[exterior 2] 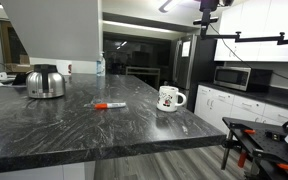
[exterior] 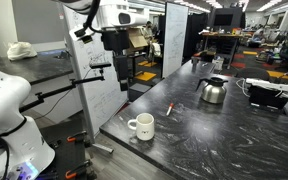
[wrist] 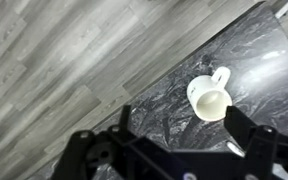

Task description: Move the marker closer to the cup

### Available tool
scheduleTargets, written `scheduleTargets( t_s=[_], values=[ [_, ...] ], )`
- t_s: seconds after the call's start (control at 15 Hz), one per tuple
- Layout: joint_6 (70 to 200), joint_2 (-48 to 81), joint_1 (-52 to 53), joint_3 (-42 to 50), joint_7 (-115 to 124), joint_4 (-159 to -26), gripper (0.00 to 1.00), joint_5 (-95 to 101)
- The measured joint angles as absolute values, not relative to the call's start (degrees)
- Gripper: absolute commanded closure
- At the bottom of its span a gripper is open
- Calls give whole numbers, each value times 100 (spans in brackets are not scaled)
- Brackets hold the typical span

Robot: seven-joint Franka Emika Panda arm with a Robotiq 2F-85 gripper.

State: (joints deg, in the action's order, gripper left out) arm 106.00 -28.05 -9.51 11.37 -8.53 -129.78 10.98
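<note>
The red marker lies flat on the dark marbled counter, apart from the white cup, which stands near the counter's corner. Both show in the other exterior view too: the marker and the cup with its handle out to the side. My gripper hangs high above the counter's edge, open and empty; it also shows at the top of an exterior view. In the wrist view the open jaws frame the counter near its edge, with the cup below them. The marker is partly in the wrist view.
A shiny metal kettle with a black handle stands further along the counter; it also shows in an exterior view. A dark appliance sits at the far end. The wooden floor lies beyond the counter edge.
</note>
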Motion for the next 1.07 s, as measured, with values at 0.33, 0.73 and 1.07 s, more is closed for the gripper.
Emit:
scheduleTargets(
  t_s=[0.33,0.73,1.07],
  values=[
    [11404,-2255,-613,1113,-1106,-12842,0,1030],
    [12430,-1235,-368,963,-1258,-12426,0,967],
    [12832,-386,-197,697,-1958,-11862,0,826]
  ],
)
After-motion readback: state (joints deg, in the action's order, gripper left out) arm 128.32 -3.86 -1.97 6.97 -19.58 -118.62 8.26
